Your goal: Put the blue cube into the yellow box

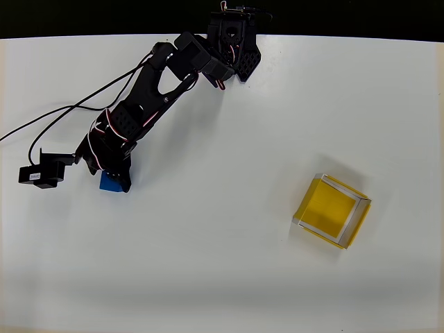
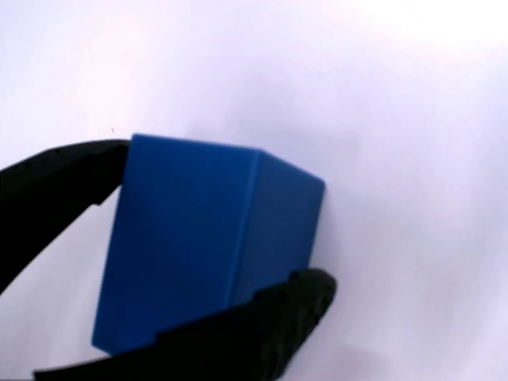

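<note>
Cube (image 2: 210, 246) between part-open jaws

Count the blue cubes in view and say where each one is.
1. The blue cube sits at the left of the table in the overhead view, between the fingers of the hand, far from the yellow box. Nothing suggests another is hidden.

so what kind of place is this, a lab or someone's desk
Most likely a bench set up for robot trials, though nothing settles lab or home. A plain white table carries only the blue cube, between the arm's fingers, and the yellow box, with loose black cables trailing off.
</note>
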{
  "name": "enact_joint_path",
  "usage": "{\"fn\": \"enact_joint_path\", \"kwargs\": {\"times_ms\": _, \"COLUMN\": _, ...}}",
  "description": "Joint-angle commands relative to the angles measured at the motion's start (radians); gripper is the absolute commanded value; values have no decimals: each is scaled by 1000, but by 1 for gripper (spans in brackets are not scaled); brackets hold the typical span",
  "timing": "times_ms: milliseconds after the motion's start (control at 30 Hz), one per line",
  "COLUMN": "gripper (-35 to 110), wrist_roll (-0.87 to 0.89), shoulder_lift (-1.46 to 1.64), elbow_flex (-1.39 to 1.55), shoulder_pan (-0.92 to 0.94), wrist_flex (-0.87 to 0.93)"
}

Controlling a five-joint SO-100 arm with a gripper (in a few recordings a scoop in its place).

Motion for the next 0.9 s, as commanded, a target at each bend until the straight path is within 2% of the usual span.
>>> {"fn": "enact_joint_path", "kwargs": {"times_ms": 0, "gripper": 38, "wrist_roll": -14, "shoulder_lift": 67, "elbow_flex": 15, "shoulder_pan": -9, "wrist_flex": -28}}
{"fn": "enact_joint_path", "kwargs": {"times_ms": 533, "gripper": 23, "wrist_roll": -25, "shoulder_lift": 235, "elbow_flex": 233, "shoulder_pan": -84, "wrist_flex": -126}}
{"fn": "enact_joint_path", "kwargs": {"times_ms": 867, "gripper": 18, "wrist_roll": 77, "shoulder_lift": 511, "elbow_flex": 339, "shoulder_pan": -272, "wrist_flex": -256}}
